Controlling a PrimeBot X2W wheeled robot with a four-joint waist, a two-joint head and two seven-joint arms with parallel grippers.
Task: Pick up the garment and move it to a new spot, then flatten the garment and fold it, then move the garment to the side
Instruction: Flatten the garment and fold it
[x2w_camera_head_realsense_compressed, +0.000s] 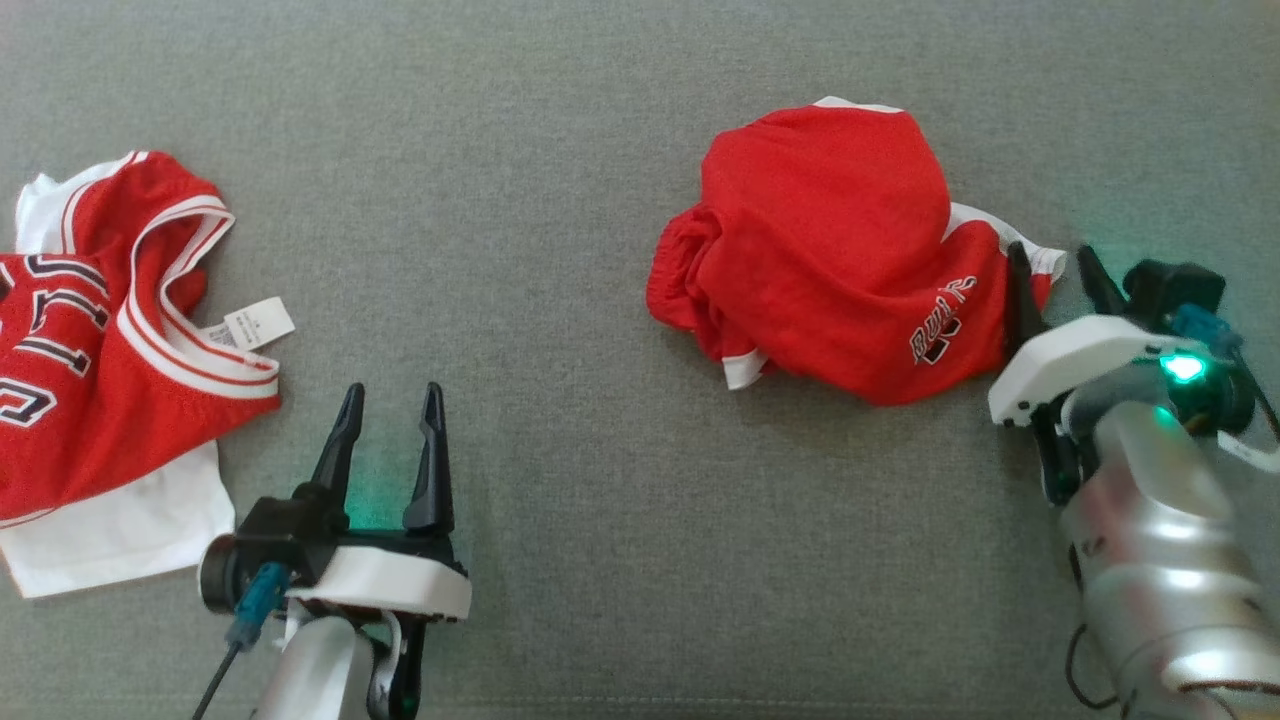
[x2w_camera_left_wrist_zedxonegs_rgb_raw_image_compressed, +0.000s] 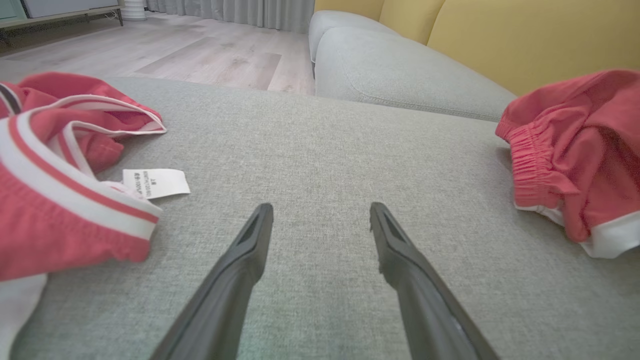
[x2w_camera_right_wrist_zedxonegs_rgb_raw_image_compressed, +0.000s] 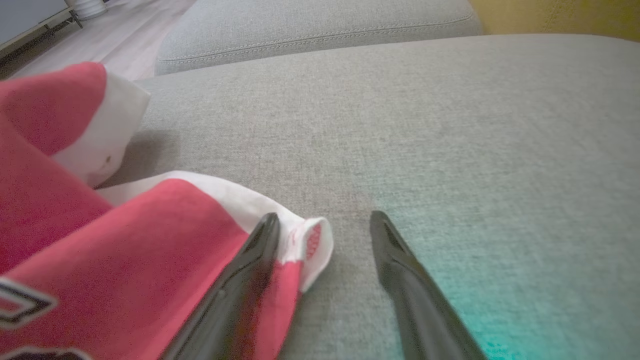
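Crumpled red shorts (x2w_camera_head_realsense_compressed: 830, 250) lie on a grey sofa cushion (x2w_camera_head_realsense_compressed: 560, 150) in the head view. The right gripper (x2w_camera_head_realsense_compressed: 1052, 255) is spread wide at their right edge, apparently lining up to pinch the hem for the lift. The left gripper (x2w_camera_head_realsense_compressed: 392, 392), equally wide and empty, hangs well to the shorts' left, near a red jersey (x2w_camera_head_realsense_compressed: 100, 350) lying farther out that way. The left wrist view has bare cushion between that gripper's fingers, the jersey's label (x2w_camera_left_wrist_zedxonegs_rgb_raw_image_compressed: 156, 183) to one side and the shorts well off on the other. In the right wrist view the shorts' white-trimmed hem corner (x2w_camera_right_wrist_zedxonegs_rgb_raw_image_compressed: 307, 240) sits between the open fingers, one finger over the cloth. Nothing appears to block the grasp.
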